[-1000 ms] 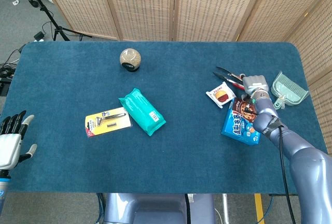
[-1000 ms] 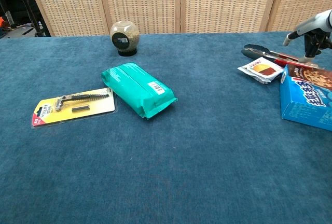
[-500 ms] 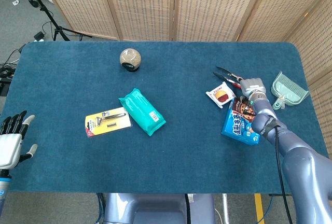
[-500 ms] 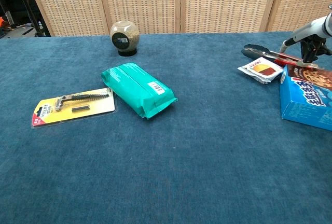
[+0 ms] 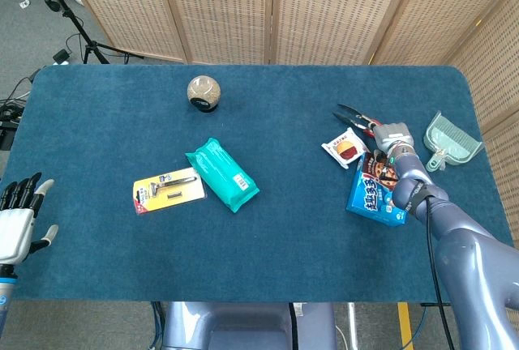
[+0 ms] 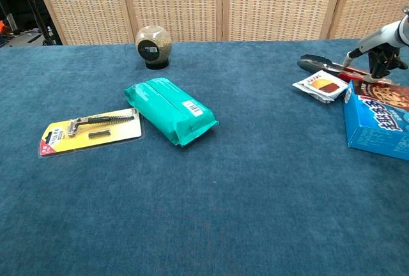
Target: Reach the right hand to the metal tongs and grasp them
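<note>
The metal tongs [image 5: 354, 117] lie flat at the table's right rear, dark tips pointing left, red-marked handle end running right; the chest view shows the tongs [image 6: 317, 64] behind a snack packet. My right hand [image 5: 395, 137] sits over the handle end. In the chest view the right hand [image 6: 381, 46] reaches down, one finger touching the tongs' handle and another just to its right, fingers still apart. The tongs rest on the cloth. My left hand [image 5: 16, 222] hovers at the table's near left edge, fingers spread, holding nothing.
A small snack packet [image 5: 346, 147] lies just in front of the tongs, and a blue biscuit box [image 5: 375, 192] sits under my right forearm. A green dustpan [image 5: 452, 138] is at the right edge. A teal wipes pack [image 5: 221, 173], carded razor [image 5: 168, 190] and round jar [image 5: 203, 92] lie further left.
My right hand has dropped and shifted slightly left onto the tongs' handle end. The tongs and my left hand have not moved.
</note>
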Robot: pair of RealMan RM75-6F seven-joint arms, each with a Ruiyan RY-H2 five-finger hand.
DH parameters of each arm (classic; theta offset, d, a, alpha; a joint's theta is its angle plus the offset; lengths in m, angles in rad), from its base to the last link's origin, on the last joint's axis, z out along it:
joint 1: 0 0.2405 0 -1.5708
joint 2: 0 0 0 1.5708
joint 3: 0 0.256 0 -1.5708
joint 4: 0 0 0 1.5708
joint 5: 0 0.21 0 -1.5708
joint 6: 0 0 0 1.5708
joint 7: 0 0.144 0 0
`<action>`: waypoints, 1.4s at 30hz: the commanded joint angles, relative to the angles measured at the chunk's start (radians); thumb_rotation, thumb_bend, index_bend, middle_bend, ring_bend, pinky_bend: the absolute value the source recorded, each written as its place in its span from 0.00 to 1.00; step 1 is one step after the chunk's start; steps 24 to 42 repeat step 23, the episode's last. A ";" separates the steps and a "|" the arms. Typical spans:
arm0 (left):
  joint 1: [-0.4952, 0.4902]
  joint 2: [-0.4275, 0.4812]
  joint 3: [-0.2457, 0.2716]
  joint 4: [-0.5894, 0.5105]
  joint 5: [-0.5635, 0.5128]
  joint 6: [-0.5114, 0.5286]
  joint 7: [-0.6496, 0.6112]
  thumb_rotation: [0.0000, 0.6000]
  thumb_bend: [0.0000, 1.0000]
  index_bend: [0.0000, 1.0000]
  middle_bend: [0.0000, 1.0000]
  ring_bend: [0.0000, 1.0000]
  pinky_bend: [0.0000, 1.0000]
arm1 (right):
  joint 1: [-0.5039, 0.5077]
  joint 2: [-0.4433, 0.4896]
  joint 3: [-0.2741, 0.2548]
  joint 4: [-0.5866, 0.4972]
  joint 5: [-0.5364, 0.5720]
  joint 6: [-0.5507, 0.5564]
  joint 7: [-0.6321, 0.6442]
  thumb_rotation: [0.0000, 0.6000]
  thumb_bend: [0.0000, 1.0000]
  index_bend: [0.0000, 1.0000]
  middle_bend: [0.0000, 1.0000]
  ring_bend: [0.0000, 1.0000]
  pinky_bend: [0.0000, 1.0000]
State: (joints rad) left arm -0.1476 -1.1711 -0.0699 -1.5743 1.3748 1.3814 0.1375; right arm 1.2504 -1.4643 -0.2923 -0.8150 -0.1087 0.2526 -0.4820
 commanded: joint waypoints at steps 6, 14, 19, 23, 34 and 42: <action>0.000 0.000 0.002 0.002 0.001 -0.001 -0.001 1.00 0.30 0.00 0.00 0.00 0.00 | 0.020 0.008 -0.046 -0.010 -0.029 -0.008 0.068 1.00 0.50 0.07 0.79 0.81 0.68; -0.001 -0.001 0.001 0.004 0.000 0.000 -0.004 1.00 0.30 0.00 0.00 0.00 0.00 | 0.039 0.004 -0.087 -0.014 -0.054 -0.018 0.129 1.00 0.50 0.07 0.79 0.81 0.68; -0.005 -0.003 0.000 0.008 0.003 -0.003 -0.008 1.00 0.30 0.00 0.00 0.00 0.00 | 0.047 -0.002 -0.117 -0.010 -0.065 -0.028 0.163 1.00 0.50 0.08 0.79 0.81 0.68; -0.009 -0.005 0.001 0.011 0.003 -0.009 -0.011 1.00 0.30 0.00 0.00 0.00 0.00 | 0.051 -0.007 -0.138 -0.003 -0.073 -0.033 0.192 1.00 0.50 0.08 0.79 0.81 0.68; -0.009 -0.005 0.001 0.011 0.003 -0.009 -0.011 1.00 0.30 0.00 0.00 0.00 0.00 | 0.051 -0.007 -0.138 -0.003 -0.073 -0.033 0.192 1.00 0.50 0.08 0.79 0.81 0.68; -0.009 -0.005 0.001 0.011 0.003 -0.009 -0.011 1.00 0.30 0.00 0.00 0.00 0.00 | 0.051 -0.007 -0.138 -0.003 -0.073 -0.033 0.192 1.00 0.50 0.08 0.79 0.81 0.68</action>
